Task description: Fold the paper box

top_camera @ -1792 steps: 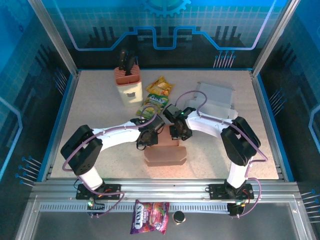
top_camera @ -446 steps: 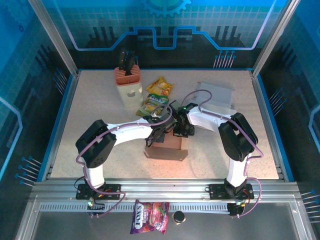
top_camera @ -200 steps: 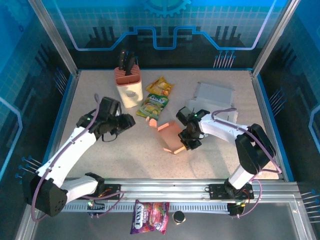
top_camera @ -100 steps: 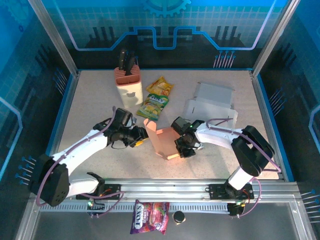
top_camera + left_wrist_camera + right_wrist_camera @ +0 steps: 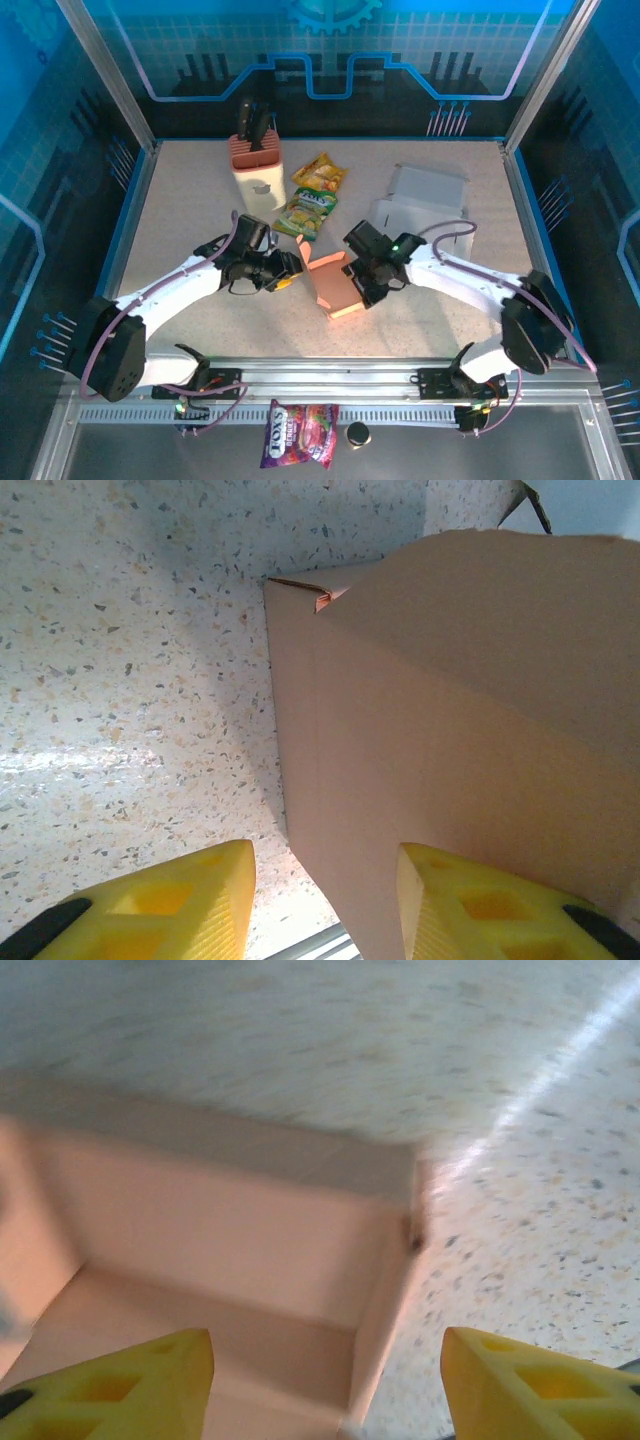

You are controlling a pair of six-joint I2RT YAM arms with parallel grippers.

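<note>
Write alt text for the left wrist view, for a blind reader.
A salmon-pink paper box stands on a speckled table, its wall taking up the right of the picture. The open left gripper sits at the bottom edge, its yellow fingers either side of the box's near corner.

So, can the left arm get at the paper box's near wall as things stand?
Probably yes. The left arm has its jaws open right at the paper box, whose near wall edge lies between the yellow fingers. Nothing sits in between; bare table lies beside it.
</note>
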